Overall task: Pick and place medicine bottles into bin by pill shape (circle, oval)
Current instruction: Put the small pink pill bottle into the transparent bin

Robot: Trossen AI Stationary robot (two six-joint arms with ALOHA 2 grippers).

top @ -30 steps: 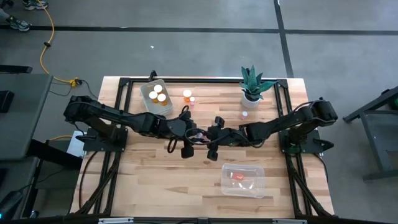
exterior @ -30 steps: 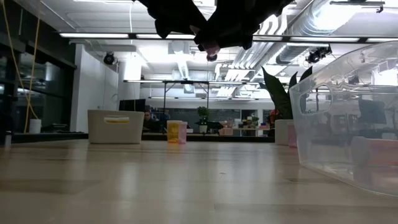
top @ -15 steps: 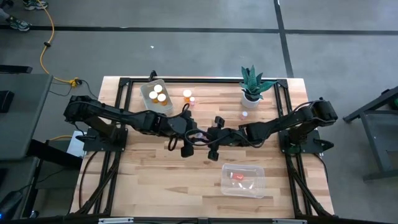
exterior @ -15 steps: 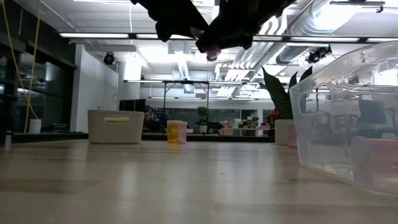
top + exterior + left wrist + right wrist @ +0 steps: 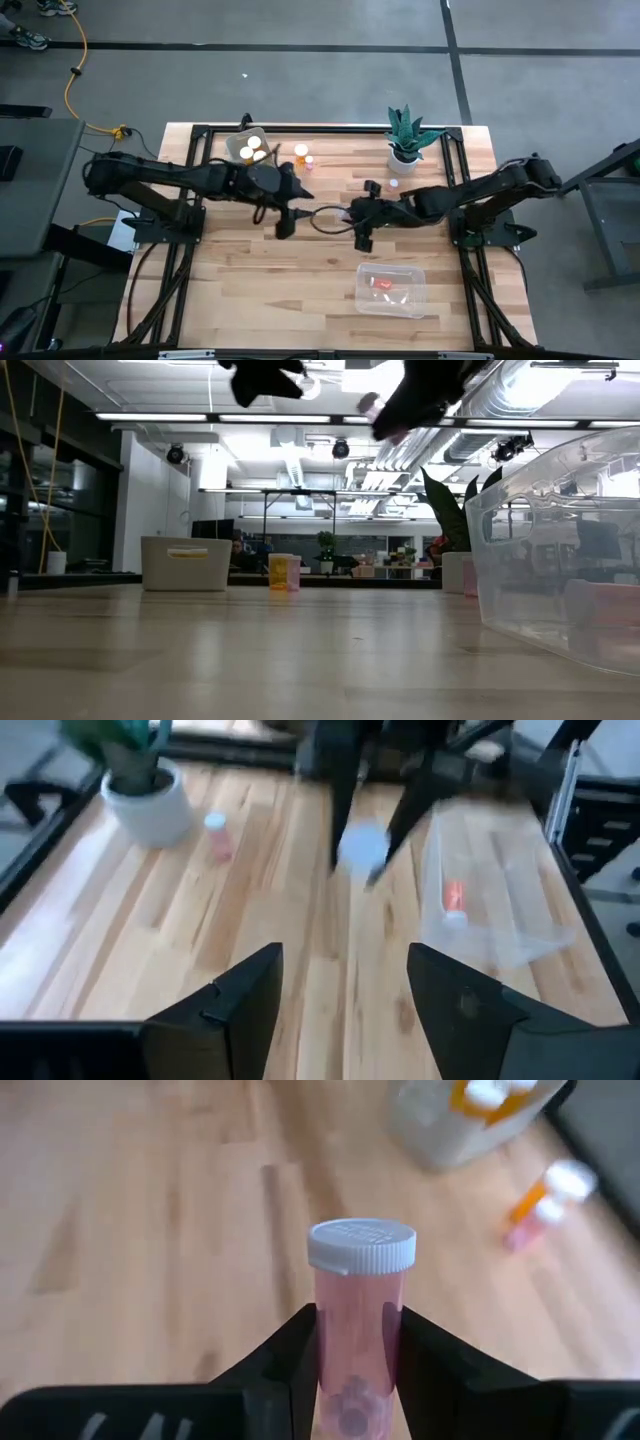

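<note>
Two dark fingers of the right gripper (image 5: 358, 1370) pinch a translucent reddish-pink medicine bottle (image 5: 358, 1342) with a ribbed round white cap, held above the pale wood-plank table (image 5: 250, 290) near its middle. Small round shapes, possibly pills, show blurred at the bottle's base. Left gripper (image 5: 343, 985) hangs spread wide and empty over the planks. Nearby, a clear plastic tub (image 5: 391, 288) holds one reddish bottle (image 5: 384, 284) lying flat.
</note>
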